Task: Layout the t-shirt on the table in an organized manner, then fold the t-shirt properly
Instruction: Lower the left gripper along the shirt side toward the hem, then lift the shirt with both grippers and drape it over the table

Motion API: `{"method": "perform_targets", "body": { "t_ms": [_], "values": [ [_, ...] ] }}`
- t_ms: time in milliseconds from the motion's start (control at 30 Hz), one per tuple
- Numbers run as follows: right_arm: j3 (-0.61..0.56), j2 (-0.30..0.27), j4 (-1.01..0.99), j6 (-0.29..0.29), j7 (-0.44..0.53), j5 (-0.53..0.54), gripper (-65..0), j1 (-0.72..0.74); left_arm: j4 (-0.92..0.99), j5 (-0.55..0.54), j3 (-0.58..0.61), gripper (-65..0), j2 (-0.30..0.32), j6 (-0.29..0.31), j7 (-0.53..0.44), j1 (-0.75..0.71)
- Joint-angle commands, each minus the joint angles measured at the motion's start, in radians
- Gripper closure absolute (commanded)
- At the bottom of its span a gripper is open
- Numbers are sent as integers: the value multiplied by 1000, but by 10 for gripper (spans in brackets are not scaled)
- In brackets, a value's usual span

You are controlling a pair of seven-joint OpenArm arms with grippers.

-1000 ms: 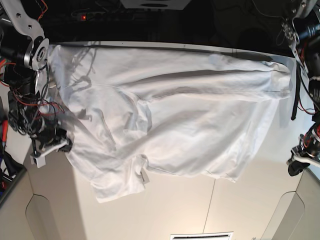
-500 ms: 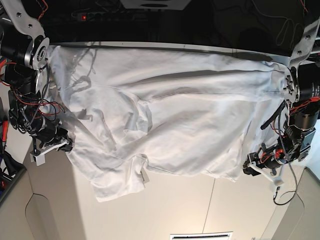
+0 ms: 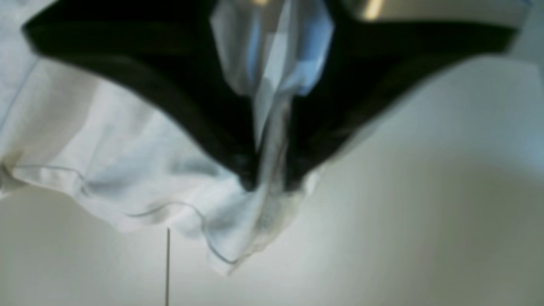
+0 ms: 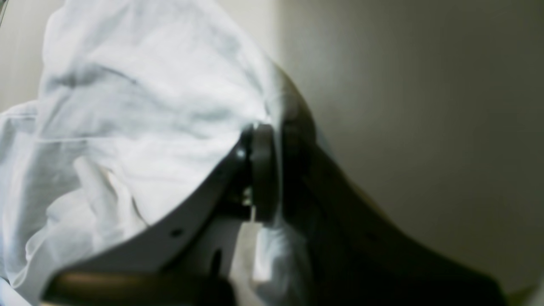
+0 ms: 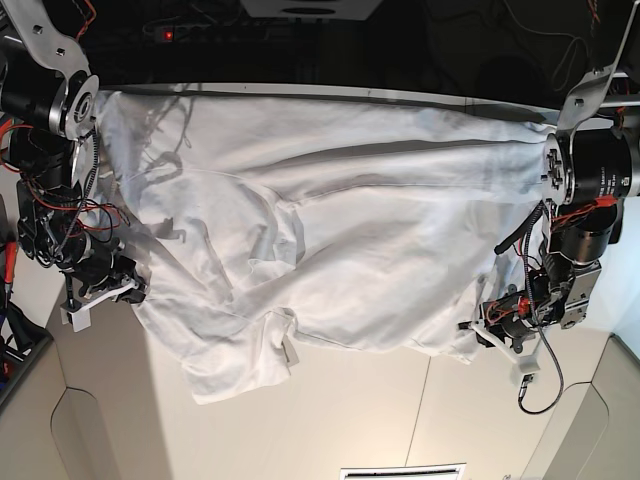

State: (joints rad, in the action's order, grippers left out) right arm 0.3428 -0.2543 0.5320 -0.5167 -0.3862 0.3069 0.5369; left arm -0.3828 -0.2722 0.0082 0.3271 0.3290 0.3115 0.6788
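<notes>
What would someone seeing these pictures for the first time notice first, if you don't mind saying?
The big wrinkled white t-shirt sprawled across most of the table draws the eye first. Next come the two arms at its sides: the right gripper pinches the cloth at the base view's left edge, and the left gripper is clamped on a hemmed corner at its right edge, cloth bunched between its black fingers.

Soft wrinkled cloth t-shirt (image 5: 340,230); matte smooth table (image 5: 350,410).

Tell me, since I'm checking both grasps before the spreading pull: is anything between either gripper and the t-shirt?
Nothing visible. The left gripper is pinched on the t-shirt at its hem corner, and the right gripper is clamped on its opposite edge.
</notes>
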Motion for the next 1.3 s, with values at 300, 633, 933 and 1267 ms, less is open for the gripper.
{"method": "perform_targets", "body": {
  "t_ms": [300, 633, 933, 1267],
  "values": [
    [0, -9, 29, 3, -21, 34, 0, 15, -16, -58, -1, 0, 60, 4, -23, 30],
    [0, -9, 357, -26, -165, 71, 0, -84, -17, -280, -1, 0, 138, 217, 39, 30],
    [20, -9, 657, -26, -204, 68, 0, -235, -18, -454, -81, 0, 209, 369, 147, 12],
    [133, -10, 727, -48, -336, 153, 0, -269, -25, -822, -260, 0, 263, 369, 500, -48]
  ]
}}
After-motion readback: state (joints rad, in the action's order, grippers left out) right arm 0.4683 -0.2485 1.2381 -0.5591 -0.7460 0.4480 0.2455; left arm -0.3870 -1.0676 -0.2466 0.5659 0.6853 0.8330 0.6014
